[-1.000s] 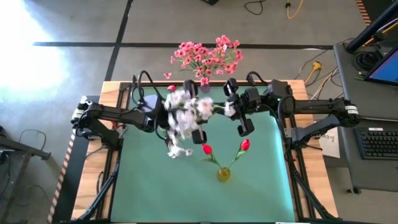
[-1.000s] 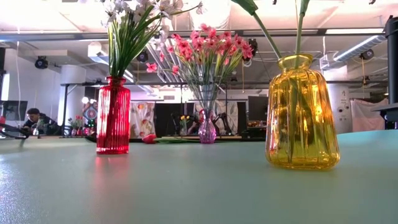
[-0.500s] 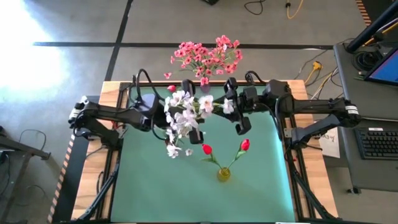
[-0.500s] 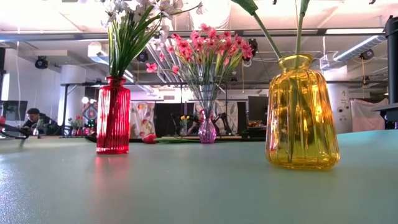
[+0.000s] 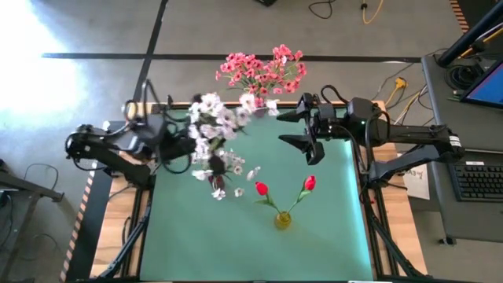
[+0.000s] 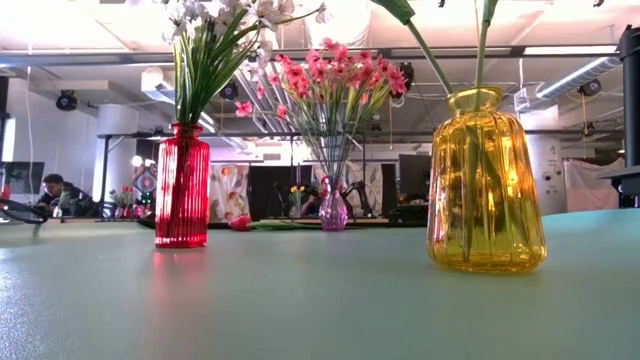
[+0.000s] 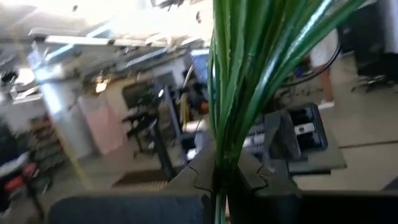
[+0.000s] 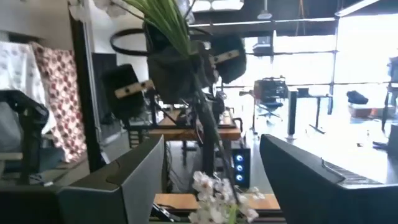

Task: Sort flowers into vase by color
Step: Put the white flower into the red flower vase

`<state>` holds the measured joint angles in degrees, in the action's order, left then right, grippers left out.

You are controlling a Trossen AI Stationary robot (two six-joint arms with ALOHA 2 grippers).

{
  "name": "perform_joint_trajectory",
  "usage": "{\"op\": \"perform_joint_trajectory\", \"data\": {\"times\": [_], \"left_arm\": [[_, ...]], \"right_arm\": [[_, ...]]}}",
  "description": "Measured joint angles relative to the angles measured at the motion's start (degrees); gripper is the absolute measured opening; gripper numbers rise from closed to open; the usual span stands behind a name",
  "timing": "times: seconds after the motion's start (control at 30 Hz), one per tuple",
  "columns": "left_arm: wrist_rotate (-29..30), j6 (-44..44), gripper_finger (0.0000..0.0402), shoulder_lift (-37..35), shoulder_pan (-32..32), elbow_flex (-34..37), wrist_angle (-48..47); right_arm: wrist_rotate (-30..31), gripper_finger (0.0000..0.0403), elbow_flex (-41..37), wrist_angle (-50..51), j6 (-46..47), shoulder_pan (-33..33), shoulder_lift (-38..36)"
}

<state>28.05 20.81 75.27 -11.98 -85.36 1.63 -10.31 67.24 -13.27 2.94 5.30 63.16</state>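
bench (image 5: 330, 228) with a green mat, seen from above, carried three vases. white sprays (image 5: 216, 134) on green stems were clamped in the left hand (image 5: 185, 145), which hung over the left part of the mat; in the left wrist view the two dark fingers (image 7: 252, 176) were shut tight on the bunch of stems (image 7: 249, 74), which rose upward from the grip. the blossoms spread from the far left edge of the mat down toward its middle. right hand (image 5: 306, 135) hung over the far right part of the mat, its fingers spread wide apart and holding nothing; in the right wrist view the two fingers (image 8: 298, 171) framed the left arm's dark hand and the green stems (image 8: 165, 22) farther off, with a few white blossoms (image 8: 217, 190) low between them.

pink sprays (image 5: 261, 72) stood in a small purple vase (image 6: 333, 210) at the far edge of the bench. two red buds (image 5: 284, 187) on thin stems stood in the yellow vase (image 6: 486, 185) at the near middle. in the low view a red ribbed vase (image 6: 182, 187) on the left held white sprays with green stems (image 6: 210, 55). a person (image 6: 55, 192) sat in the room far behind the bench.
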Motion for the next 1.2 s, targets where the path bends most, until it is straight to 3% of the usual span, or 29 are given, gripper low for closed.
{"op": "perform_joint_trajectory", "data": {"times": [0.13,0.33,0.53,0.7,0.87,1.2], "left_arm": [[9.4,-2.0,0.0000,-4.1,-5.8,0.0,-5.4],[32.0,-3.2,0.0000,-8.9,-18.2,0.0,-10.5],[42.4,-3.4,0.0000,-9.1,-28.2,0.0,-12.3],[47.0,-7.8,0.0000,-7.3,-32.3,1.4,-16.5],[47.7,-23.5,0.0000,-8.0,-33.8,6.0,-24.0],[49.6,-40.5,0.0000,-9.2,-35.4,20.1,-23.9]], "right_arm": [[0.4,0.0267,0.0,1.2,-0.6,0.0,-0.2],[0.4,0.0268,0.0,1.4,-0.6,0.0,0.0],[0.4,0.0266,0.0,1.1,-1.3,0.0,0.0],[0.4,0.0268,0.0,1.1,-1.4,0.0,0.3],[0.5,0.0265,0.0,1.2,-1.2,0.0,0.8],[0.4,0.0267,0.0,1.7,-0.7,0.0,0.8]]}}
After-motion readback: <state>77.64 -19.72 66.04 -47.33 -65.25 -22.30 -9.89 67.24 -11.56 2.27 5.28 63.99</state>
